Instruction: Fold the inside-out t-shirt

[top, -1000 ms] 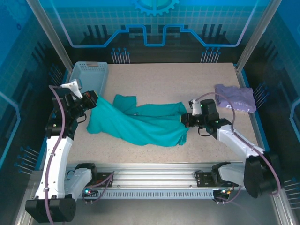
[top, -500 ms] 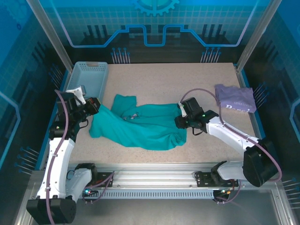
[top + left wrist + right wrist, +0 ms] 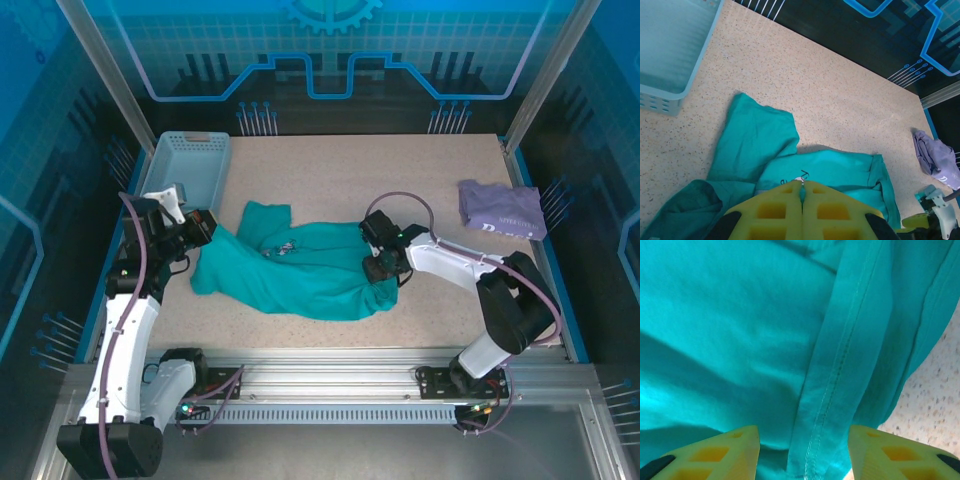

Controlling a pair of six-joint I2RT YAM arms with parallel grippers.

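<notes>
From above, the teal-green short-sleeved cloth t-shirt point(image 3: 300, 275) lies crumpled and stretched sideways across the middle of the speckled beige table point(image 3: 400, 170), between the two arms. The left gripper point(image 3: 207, 228) sits at the t-shirt's left edge, where the cloth draws up to a point at its tip. The right gripper point(image 3: 380, 265) is down over the bunched right end. A pale blue plastic basket point(image 3: 190, 160) stands at the far left, and a lavender folded garment point(image 3: 503, 208) lies well apart at the right.

In the left wrist view, the left gripper point(image 3: 802, 197) has its yellow jaws pressed flat together. Teal cloth runs in under them, so it looks like a thin pinch on the t-shirt point(image 3: 760, 145), whose sleeve flares towards the basket point(image 3: 670, 50).

In the right wrist view, the right gripper point(image 3: 804, 452) has its jaws standing apart, holding nothing. They hover close over the t-shirt point(image 3: 740, 330), with a stitched hem band point(image 3: 837, 370) running between them and bare table point(image 3: 940, 405) at the edge.

The fabric looks light, limp and rumpled. It should drape and slide rather than keep a shape, and a pinch could catch more than one layer. The doubled hem seems the firmest place to grip, opposite the left hold, so the cloth can be drawn taut and flat.
</notes>
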